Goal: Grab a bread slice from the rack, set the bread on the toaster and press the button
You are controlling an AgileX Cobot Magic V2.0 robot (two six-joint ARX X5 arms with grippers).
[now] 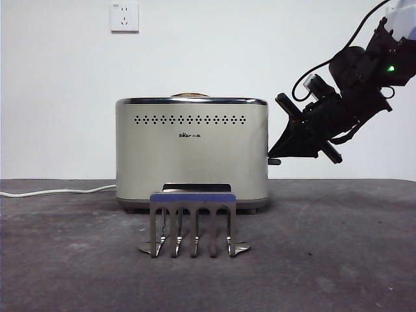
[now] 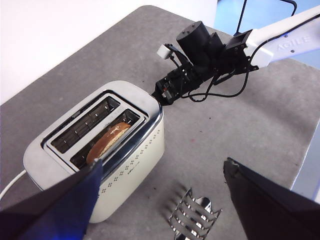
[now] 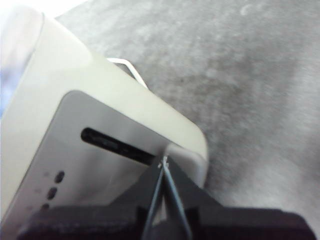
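With the slice of bread (image 2: 108,141) in the toaster (image 1: 192,153), my clenched right gripper (image 1: 278,154) meets the button (image 1: 273,161); left gripper (image 2: 160,200) released.

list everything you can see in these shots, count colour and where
toaster: 1, cream-beige with chrome top rim, middle of the table
slice of bread: 1, tan with brown crust, down in the toaster slot nearer the rack
button: 1, dark grey, on the toaster's narrow side, under the right gripper's tips
rack: 1, shiny metal with blue-purple top bar, on the table in front of the toaster, no bread in it
power cord: 1, white, on the table beside the toaster
wall socket: 1, white, on the wall behind
table: 1, dark grey
right gripper: 1, black, jaws shut, tips at the button
left gripper: 1, black, jaws open, raised above toaster and rack
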